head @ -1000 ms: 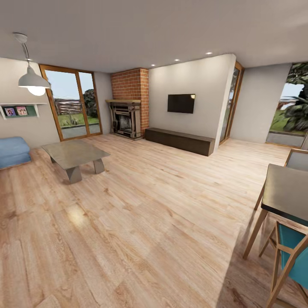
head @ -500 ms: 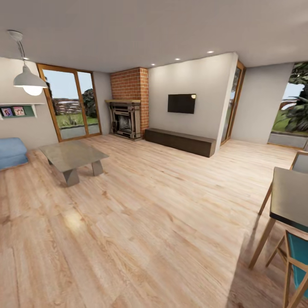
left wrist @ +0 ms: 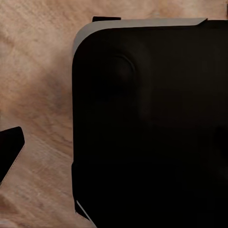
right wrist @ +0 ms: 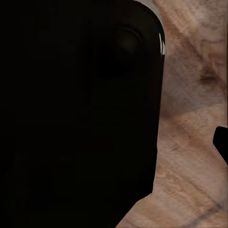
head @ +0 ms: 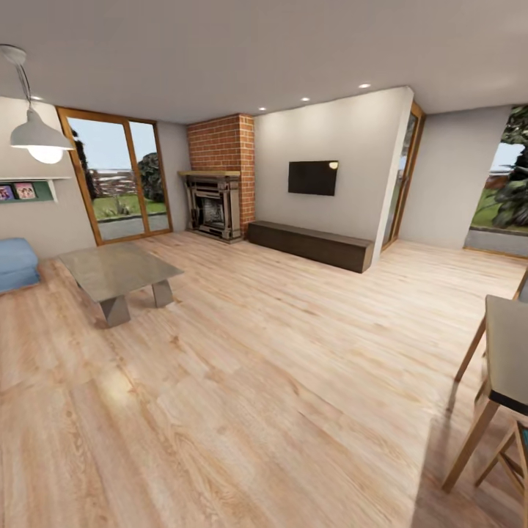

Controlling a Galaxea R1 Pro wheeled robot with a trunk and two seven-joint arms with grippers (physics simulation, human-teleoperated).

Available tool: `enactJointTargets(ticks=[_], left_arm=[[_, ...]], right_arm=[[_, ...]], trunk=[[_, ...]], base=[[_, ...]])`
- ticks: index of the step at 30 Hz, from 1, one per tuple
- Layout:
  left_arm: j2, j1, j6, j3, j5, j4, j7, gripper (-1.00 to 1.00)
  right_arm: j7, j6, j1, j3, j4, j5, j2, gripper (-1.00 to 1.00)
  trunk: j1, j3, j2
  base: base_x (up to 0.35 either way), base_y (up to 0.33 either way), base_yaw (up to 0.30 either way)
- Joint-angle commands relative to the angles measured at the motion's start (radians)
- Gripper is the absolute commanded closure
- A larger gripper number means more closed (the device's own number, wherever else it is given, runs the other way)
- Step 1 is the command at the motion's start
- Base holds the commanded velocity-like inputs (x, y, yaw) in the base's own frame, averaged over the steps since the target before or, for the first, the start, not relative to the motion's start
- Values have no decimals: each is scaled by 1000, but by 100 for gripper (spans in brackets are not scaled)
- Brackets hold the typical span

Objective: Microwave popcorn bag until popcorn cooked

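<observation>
Head view: living room seen, coffee table point(head: 117, 270) ahead-left, fireplace point(head: 215, 207) and TV point(head: 312, 177) beyond; popcorn bag, microwave, countertop not sighted, so bearing and nearer arm undetermined; wrist views blocked by dark housing over wood floor point(left wrist: 35, 85), claw state cannot be told

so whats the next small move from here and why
Probably keep driving the base forward to look for the kitchen: the head view shows a living room with a coffee table, a brick fireplace and a wall TV, with open wooden floor ahead.
</observation>
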Motion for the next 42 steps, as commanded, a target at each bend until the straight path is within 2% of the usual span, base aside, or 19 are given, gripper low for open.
enactJointTargets(ticks=[1,7,42], left_arm=[[0,0,-2,1,2,-1,0,-100],[1,0,-2,1,2,-1,6,-100],[-3,0,0,-3,-1,2,11,-100]], right_arm=[[0,-6,0,0,0,0,0,-100],[0,-28,0,-1,0,-2,0,-100],[0,-30,0,-7,0,-9,0,-100]], trunk=[[1,-1,0],[1,-1,0],[1,-1,0]], base=[[322,0,0],[322,0,0],[322,0,0]])
